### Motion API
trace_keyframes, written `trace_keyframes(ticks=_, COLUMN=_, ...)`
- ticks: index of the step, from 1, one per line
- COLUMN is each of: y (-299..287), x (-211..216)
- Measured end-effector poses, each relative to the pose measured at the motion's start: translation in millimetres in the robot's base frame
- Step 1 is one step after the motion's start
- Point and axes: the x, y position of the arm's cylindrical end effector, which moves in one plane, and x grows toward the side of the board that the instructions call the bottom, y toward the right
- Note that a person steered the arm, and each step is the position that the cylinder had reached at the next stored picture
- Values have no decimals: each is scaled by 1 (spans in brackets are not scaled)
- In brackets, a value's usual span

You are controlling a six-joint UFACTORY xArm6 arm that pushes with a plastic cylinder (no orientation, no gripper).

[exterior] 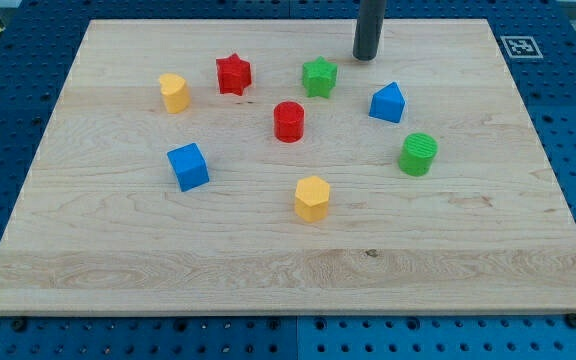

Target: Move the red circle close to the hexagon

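Approach step: my tip [366, 57], bare rod holding nothing, stands above-right of red circle [289, 121], apart. Yellow hexagon [312, 198] lies below circle. Next: get above circle, push down.

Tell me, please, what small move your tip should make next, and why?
Probably bring my tip down toward the view's left, behind the red circle. The yellow hexagon lies below it, so pushing from above should close the gap.
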Motion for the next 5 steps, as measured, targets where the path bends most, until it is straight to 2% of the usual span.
trace_keyframes(ticks=3, y=-2, x=23)
trace_keyframes(ticks=5, y=-80, x=18)
